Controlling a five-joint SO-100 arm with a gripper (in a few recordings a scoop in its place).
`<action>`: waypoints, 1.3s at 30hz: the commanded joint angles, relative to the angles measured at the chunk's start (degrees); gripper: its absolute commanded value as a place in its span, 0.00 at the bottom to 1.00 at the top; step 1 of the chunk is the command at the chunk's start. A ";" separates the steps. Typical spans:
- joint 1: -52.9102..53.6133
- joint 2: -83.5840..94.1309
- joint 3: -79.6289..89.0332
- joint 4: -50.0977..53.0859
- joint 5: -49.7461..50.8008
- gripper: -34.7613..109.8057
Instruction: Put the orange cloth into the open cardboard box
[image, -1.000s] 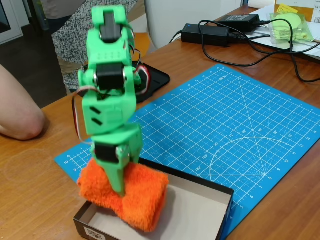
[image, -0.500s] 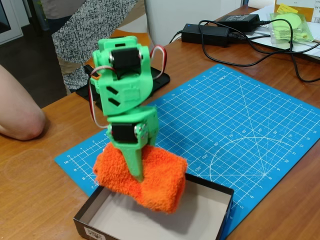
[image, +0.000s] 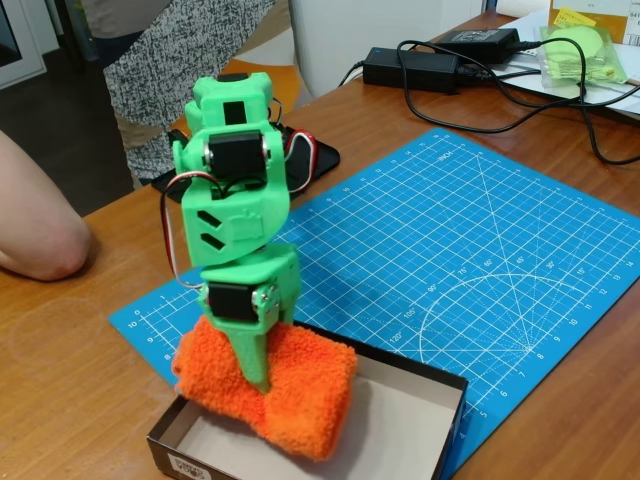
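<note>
in the fixed view, a green gripper (image: 258, 375) is clamped on the orange cloth (image: 268, 385), over the far left of the open cardboard box (image: 440, 400). the white label (image: 185, 466) at the near corner has unreadable print. blue cutting mat (image: 450, 250) beyond.

Here's the arm (image: 235, 200), bright green printed plastic all over, blocky segments stacked one on another. Black servo motors sit framed in the green shells. Red, white and black cables loop out at both sides. Two slanted slots mark the middle shell. The green fingers (image: 256, 360) taper to a narrow tip.
</note>
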 joint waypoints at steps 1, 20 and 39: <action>0.00 0.44 -3.87 -0.35 -1.14 0.32; -3.25 1.41 -7.29 1.67 -5.54 0.47; -23.64 69.96 49.39 2.90 -13.62 0.24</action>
